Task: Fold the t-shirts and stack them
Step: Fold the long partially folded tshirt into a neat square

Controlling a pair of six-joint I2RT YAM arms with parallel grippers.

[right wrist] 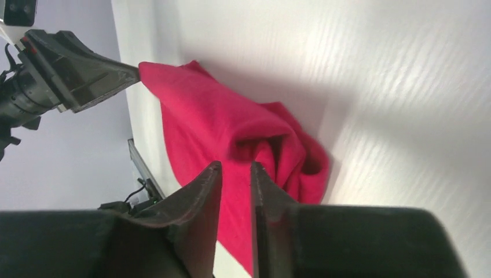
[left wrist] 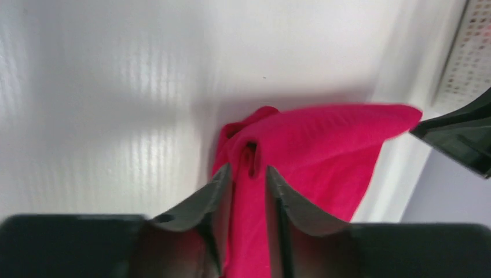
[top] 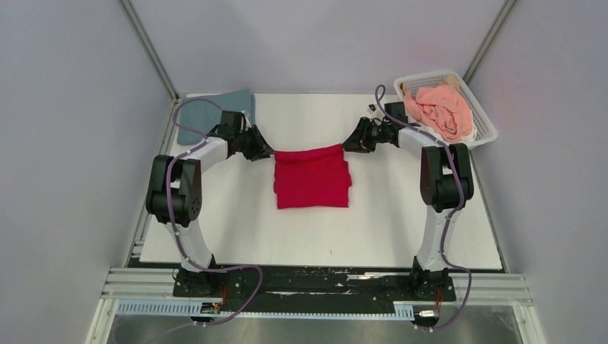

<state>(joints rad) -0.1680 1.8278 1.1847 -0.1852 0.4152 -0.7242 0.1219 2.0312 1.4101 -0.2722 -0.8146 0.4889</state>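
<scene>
1. The bright red soft cloth t-shirt lies folded in the middle of the flat white bench, towards the far edge. Its far hem is stretched between the two arms.
2. The left tool is opening at the shirt's far left corner.
3. The right tool is opening at the far right corner.
4. A dull grey-blue folded cloth t-shirt lies in the far left corner.
5. A crumpled salmon-pink cloth t-shirt fills the white plastic lattice basket at the far right corner.

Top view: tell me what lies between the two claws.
Only the red t-shirt: its far edge spans from the left claw to the right claw, each opening at a corner. The top view shows this.
</scene>
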